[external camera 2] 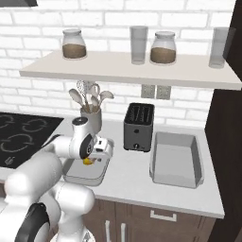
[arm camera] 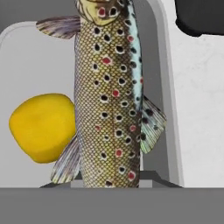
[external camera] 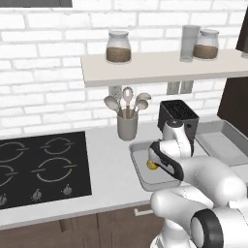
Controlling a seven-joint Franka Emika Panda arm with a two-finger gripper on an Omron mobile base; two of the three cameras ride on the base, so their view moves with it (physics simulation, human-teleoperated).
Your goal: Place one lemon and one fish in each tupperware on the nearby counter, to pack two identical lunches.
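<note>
A spotted grey-tan fish [arm camera: 109, 96] runs lengthwise up the hand view, and my gripper [external camera: 154, 160] is shut on its near end. It hangs low over the left tupperware [external camera: 139, 170], a shallow light-grey tub on the white counter [external camera: 109, 155]. One yellow lemon [arm camera: 41, 127] lies inside that tub just beside the fish, and it shows under the hand as a yellow spot [external camera 2: 87, 161]. The fish hides my fingertips. The second tupperware [external camera 2: 176, 163] stands to the right of the toaster, and nothing shows in it.
A black toaster [external camera 2: 139, 126] stands between the two tubs, close behind the hand. A grey utensil holder [external camera: 127, 126] with spoons sits behind the left tub. The black stovetop [external camera: 43, 164] lies to the left. A wall shelf [external camera 2: 132, 68] with jars hangs overhead.
</note>
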